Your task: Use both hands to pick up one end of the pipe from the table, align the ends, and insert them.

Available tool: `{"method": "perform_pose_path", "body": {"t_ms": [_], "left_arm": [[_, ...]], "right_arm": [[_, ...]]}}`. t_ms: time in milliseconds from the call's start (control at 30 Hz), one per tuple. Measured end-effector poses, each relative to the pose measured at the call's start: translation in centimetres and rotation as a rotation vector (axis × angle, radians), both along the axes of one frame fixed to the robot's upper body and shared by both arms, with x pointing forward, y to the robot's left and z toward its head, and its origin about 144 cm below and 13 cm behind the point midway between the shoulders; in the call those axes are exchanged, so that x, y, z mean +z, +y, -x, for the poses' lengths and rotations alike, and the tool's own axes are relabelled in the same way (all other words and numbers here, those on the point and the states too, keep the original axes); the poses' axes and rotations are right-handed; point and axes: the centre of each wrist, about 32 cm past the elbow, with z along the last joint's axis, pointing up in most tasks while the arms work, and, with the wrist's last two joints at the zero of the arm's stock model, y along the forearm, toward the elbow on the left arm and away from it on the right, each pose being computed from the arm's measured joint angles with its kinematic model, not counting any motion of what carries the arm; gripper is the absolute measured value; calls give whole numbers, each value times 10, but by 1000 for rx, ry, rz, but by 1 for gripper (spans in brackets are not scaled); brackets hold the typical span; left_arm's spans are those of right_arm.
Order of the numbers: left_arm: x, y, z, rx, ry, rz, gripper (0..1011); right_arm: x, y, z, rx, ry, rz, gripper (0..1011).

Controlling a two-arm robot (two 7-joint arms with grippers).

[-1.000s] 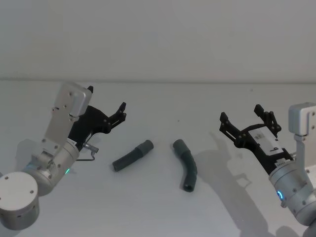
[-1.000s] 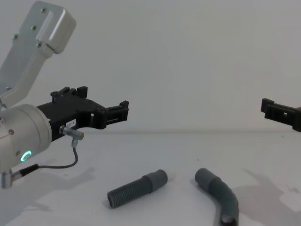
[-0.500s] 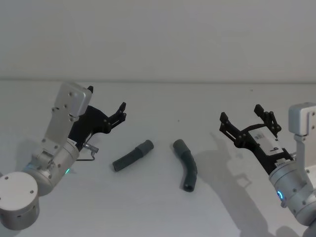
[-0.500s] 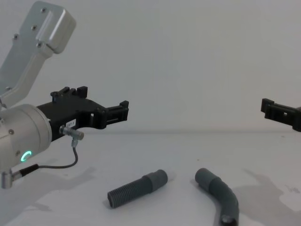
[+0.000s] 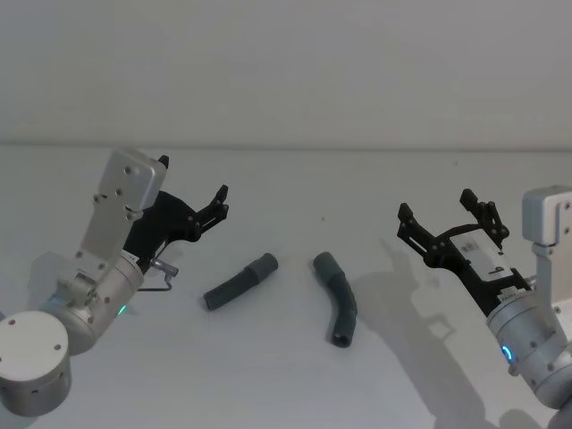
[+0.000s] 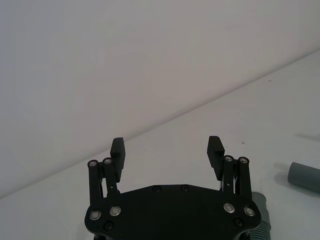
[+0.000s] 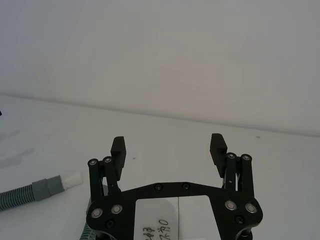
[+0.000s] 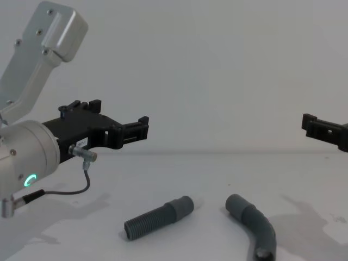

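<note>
Presently, the left black plastic parallel-jaw claw (image 5: pixel 192 179) hangs above the left part of the plain matte white counter (image 5: pixel 268 375), its fingers spread wide and gripping nothing. Right of it and nearer, the straight dark grey ribbed plastic hose piece (image 5: pixel 239 281) lies flat on the counter. Its smooth wider collar (image 5: pixel 264 265) is at the far-right end, and the right wrist view shows a thin white spigot (image 7: pixel 73 178) projecting from that collar. Just to the right, not touching, lies the bent dark grey plastic elbow piece (image 5: pixel 340 302), its collar end (image 5: pixel 324 264) on the far side, near the straight piece's collar. The right black plastic claw (image 5: pixel 435 204) is raised over the right part of the counter, well apart from both pieces, likewise spread and empty.
</note>
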Motion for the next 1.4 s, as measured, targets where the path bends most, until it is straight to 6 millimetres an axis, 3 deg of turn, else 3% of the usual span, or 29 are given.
{"method": "perform_pose_path", "body": {"t_ms": [400, 900, 1400], "left_arm": [[4, 1, -9, -46, 21, -1, 1001], [7, 10, -29, -229, 148, 5, 1001], [-8, 26, -40, -379, 327, 0, 1001]], "right_arm": [[9, 5, 0, -8, 39, -4, 1002], [19, 26, 5, -63, 146, 4, 1002], [13, 44, 13, -72, 217, 23, 1001]]}}
